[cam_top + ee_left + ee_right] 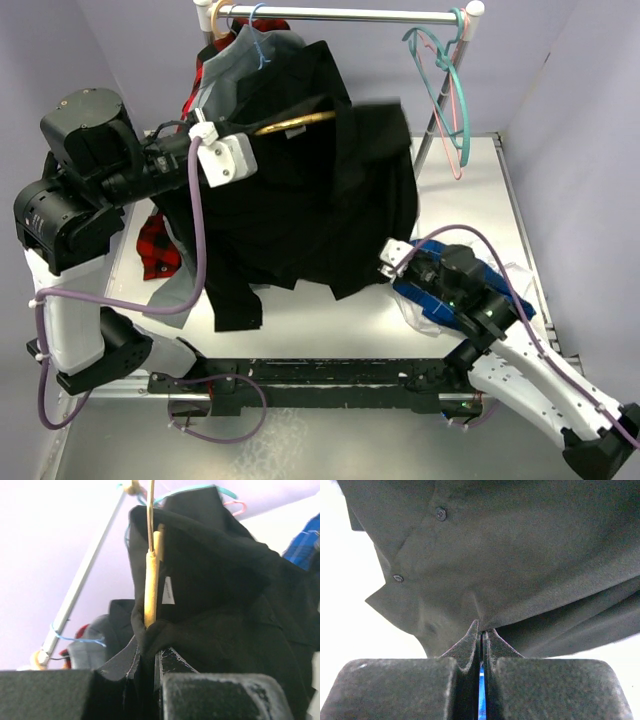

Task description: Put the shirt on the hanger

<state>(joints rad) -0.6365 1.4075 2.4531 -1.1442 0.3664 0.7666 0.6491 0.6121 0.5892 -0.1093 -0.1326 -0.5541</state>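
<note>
Above the white bench (470, 190), our left pincer (157, 655) and right pincer (481, 627) are each pinching the floppy black shirt (330, 190) draping a thin yellow hanger (300, 122).

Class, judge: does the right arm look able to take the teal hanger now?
Probably not yet: the right gripper is shut on the shirt, though the way to the teal hanger looks free.

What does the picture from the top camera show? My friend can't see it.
The left gripper holds a black shirt up above a white table, with a yellow hanger showing at its collar. The right gripper pinches the shirt's lower edge. Behind them a clothes rail carries a grey shirt and a teal hanger.
</note>
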